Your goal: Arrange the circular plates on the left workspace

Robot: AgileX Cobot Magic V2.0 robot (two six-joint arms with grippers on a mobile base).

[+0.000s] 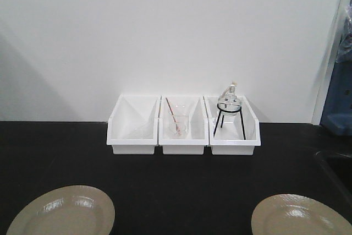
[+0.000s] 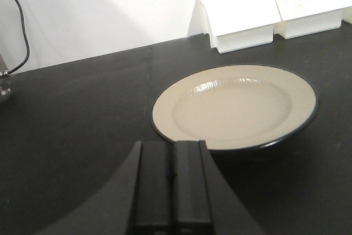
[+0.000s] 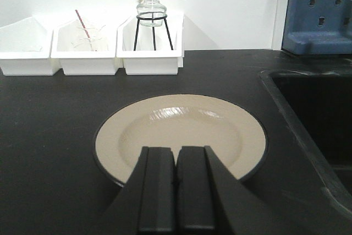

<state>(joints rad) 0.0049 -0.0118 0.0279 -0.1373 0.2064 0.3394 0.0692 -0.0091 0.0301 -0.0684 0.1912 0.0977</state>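
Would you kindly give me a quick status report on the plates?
Left gripper shut, empty; right gripper likewise. Left plate, right plate flat on benchtop, ungripped. Nothing between them.

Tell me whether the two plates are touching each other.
Apart. The front view shows the left plate and right plate with a wide stretch of black benchtop between them.

Glossy beige plates [image 1: 60, 211], matte black benchtop [image 1: 181, 185], white plastic bins [image 1: 183, 148]
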